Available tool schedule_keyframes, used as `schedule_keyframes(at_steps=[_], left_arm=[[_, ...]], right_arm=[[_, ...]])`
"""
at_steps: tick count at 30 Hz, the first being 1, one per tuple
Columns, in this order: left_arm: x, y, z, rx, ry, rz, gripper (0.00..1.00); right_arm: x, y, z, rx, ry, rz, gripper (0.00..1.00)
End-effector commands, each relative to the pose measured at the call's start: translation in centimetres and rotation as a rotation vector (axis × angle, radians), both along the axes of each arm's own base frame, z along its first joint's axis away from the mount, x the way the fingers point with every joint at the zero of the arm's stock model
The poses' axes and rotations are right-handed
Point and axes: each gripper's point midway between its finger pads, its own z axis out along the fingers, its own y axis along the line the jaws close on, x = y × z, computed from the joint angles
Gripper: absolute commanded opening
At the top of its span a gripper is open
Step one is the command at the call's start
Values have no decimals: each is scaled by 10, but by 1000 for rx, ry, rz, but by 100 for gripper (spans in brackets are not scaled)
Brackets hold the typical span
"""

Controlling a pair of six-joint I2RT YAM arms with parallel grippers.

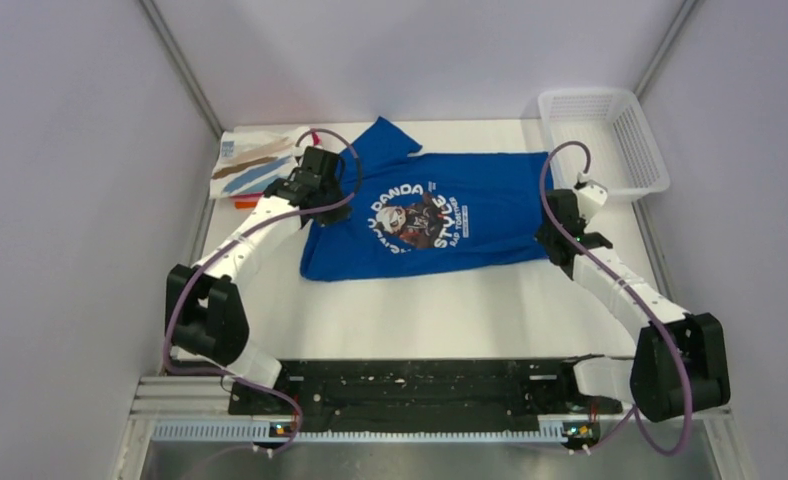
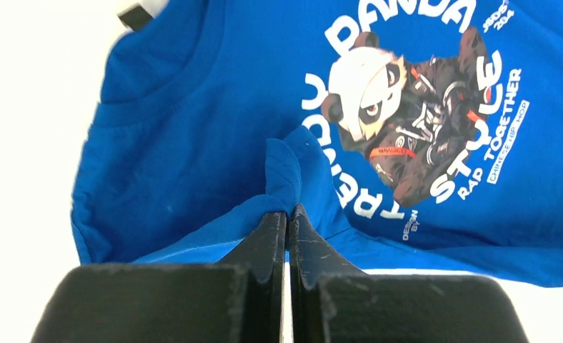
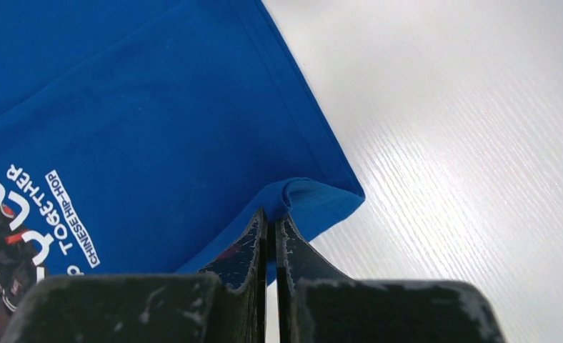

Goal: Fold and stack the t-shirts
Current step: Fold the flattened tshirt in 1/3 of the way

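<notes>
Blue t-shirt (image 1: pixel 440 215): spread flat, print up, mid-frame on the table (image 1: pixel 450 310); one sleeve points toward the top edge.

Left gripper (image 1: pixel 315 185): at the shirt's left end. The arm rises from its lower-left base, elbow bent, forearm slanting up-right. Jaws pressed together on a raised pinch of blue cloth beside the print.

Right gripper (image 1: pixel 560 225): at the shirt's right edge, with the arm slanting up-left from its lower-right base. Jaws closed on a curled-up hem corner.

White streaked t-shirt (image 1: pixel 255 160): folded, upper left.

Basket (image 1: pixel 610 140): upper right, just beside the blue shirt's corner.
</notes>
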Motion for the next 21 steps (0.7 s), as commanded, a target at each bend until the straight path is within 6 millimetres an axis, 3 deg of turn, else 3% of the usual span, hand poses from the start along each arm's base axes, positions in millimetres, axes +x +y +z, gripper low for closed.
schedule_keyframes(at_steps=[1, 12, 21], left_arm=[[31, -3, 45, -39, -178, -60, 0], [69, -14, 59, -1, -274, -158, 0], [96, -20, 38, 70, -247, -234, 0]], right_arm=[[31, -6, 28, -35, -94, -26, 0], [28, -19, 13, -43, -53, -68, 0], [38, -21, 4, -60, -32, -71, 0]])
